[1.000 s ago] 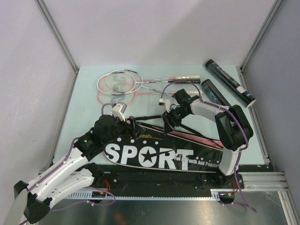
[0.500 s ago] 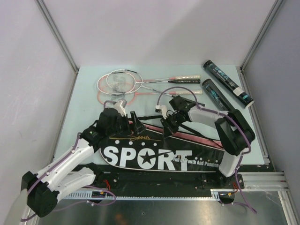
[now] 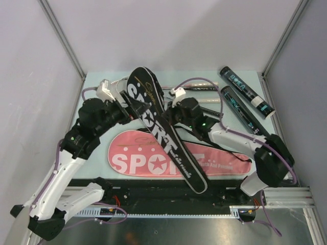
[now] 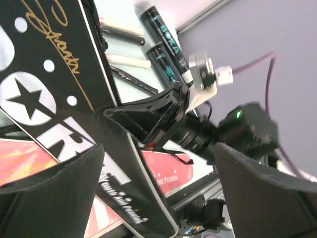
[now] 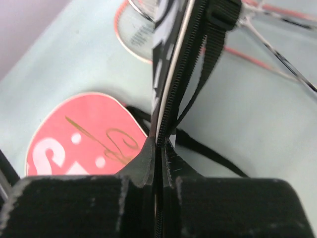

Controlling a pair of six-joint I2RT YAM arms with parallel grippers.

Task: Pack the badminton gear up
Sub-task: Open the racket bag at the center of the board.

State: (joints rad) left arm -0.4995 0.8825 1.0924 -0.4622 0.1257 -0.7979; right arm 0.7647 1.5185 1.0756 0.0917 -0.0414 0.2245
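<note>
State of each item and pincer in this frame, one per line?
Black cover: lifted off the table, tilted, pinched at its zipper edge.
Right pincer: shut on black cover.
Left pincer: open, at the black cover, not gripping.
Pink cover: flat on table.
Rackets: on table, unpacked.
Tubes: lying side by side, unpacked.

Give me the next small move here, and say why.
Probably close the open left tool on the black cover beside it: the right tool is clamped on the black cover at its zipper edge, holding it up.
</note>
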